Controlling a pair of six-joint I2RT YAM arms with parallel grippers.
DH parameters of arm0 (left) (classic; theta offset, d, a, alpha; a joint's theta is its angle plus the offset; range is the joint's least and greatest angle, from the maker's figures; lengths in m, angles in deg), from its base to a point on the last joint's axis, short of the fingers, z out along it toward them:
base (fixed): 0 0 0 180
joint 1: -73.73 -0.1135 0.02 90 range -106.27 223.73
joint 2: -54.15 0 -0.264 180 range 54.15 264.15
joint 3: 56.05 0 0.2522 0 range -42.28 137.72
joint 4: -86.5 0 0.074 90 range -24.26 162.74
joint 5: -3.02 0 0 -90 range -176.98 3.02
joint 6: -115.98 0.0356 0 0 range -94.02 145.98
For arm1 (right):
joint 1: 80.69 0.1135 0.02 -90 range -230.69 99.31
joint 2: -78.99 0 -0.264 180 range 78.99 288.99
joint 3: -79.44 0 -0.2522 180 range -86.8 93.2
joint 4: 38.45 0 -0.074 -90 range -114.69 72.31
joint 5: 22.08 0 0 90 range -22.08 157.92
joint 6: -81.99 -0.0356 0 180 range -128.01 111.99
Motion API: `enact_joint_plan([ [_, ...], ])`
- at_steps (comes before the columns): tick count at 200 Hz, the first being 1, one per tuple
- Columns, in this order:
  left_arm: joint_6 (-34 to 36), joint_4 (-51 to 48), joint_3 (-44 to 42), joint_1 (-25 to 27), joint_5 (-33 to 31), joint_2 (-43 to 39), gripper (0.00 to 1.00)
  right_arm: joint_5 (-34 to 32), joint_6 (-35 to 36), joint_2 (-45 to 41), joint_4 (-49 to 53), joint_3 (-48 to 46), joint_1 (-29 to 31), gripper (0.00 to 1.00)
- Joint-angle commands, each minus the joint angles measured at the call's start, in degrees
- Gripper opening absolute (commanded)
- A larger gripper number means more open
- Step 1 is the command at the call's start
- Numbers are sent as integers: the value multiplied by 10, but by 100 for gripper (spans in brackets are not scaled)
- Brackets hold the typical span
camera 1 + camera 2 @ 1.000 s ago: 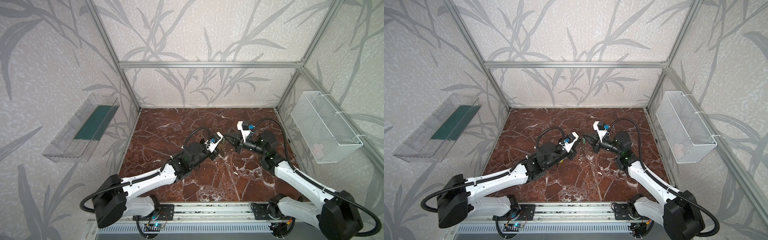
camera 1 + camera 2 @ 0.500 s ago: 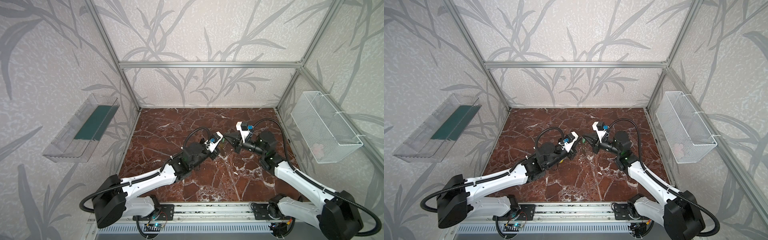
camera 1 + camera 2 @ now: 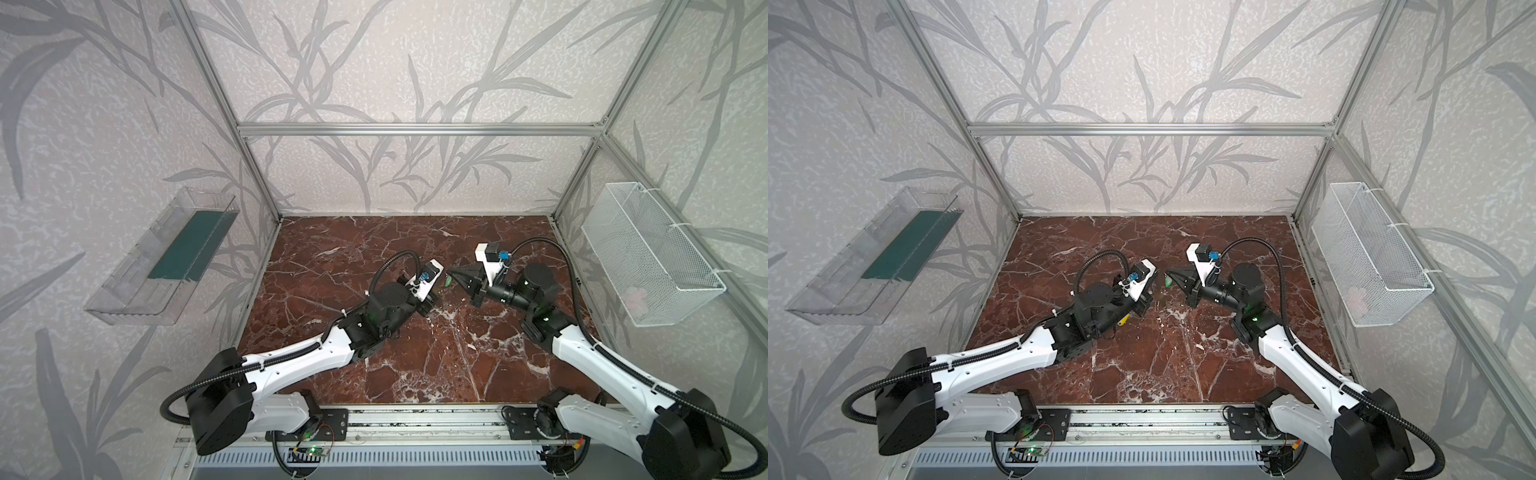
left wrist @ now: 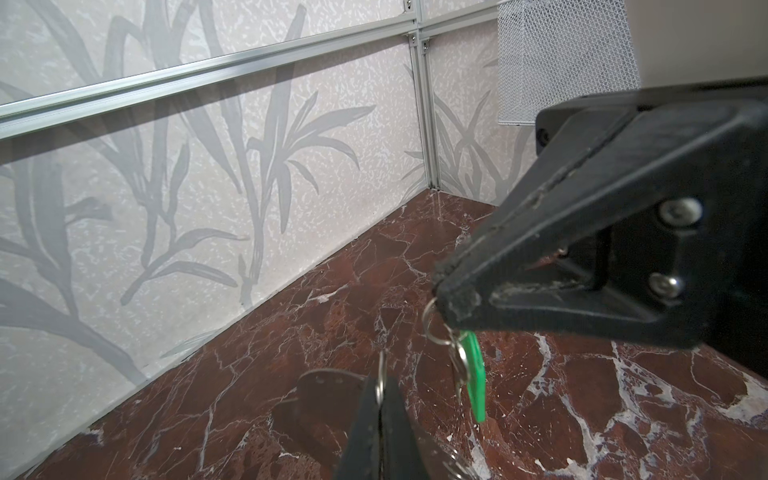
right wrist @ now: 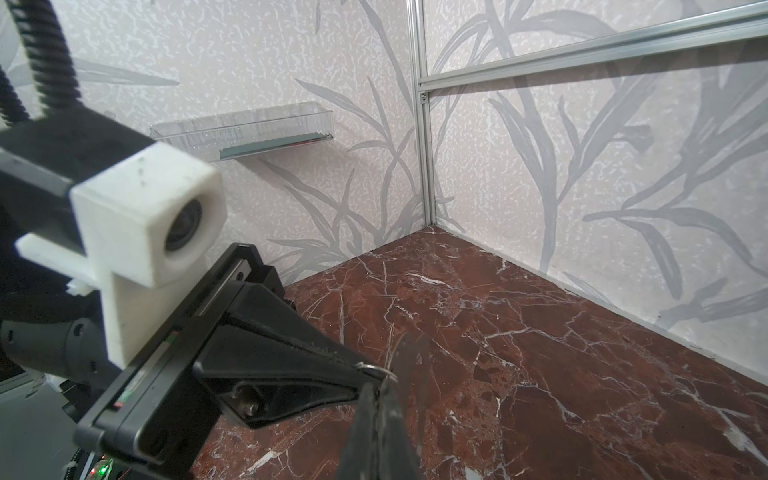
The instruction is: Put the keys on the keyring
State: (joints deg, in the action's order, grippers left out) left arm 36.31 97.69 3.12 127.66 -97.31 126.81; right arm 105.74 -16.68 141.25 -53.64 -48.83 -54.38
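keys first: almost nothing has changed over the last second. the left hand has shifted slightly and the right has barely moved, tips nearly meeting over the middle of the counter (image 3: 1183,365), and both sets of jaws have stayed fully closed. read that as a hold in the fine threading step rather than progress, so you likely still have both keys to hang.

the green key (image 4: 473,374) dangles from a thin split ring (image 4: 430,322) pinched in the right jaws. in both top views it shows just at 6 o'clock of their tips. the left jaws are clamped on a second wire ring (image 4: 380,374), with the keyring (image 4: 328,384) just behind their tips. whether that plate itself is gripped, you cannot tell. the two rings are near but apart. the yellow key (image 3: 1122,320) lies on the counter at about 8 o'clock of the left jaws in a top view, partly under the left arm (image 3: 1000,361).
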Motion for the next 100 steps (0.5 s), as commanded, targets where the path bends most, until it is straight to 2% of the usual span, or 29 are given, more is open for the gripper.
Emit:
enact_joint_plan([
  [1,-3,6,25,0,10,4,0,23,5,11,-4,27,3,0],
  [100,-1,10,23,0,35,1,0,22,4,20,-7,32,3,0],
])
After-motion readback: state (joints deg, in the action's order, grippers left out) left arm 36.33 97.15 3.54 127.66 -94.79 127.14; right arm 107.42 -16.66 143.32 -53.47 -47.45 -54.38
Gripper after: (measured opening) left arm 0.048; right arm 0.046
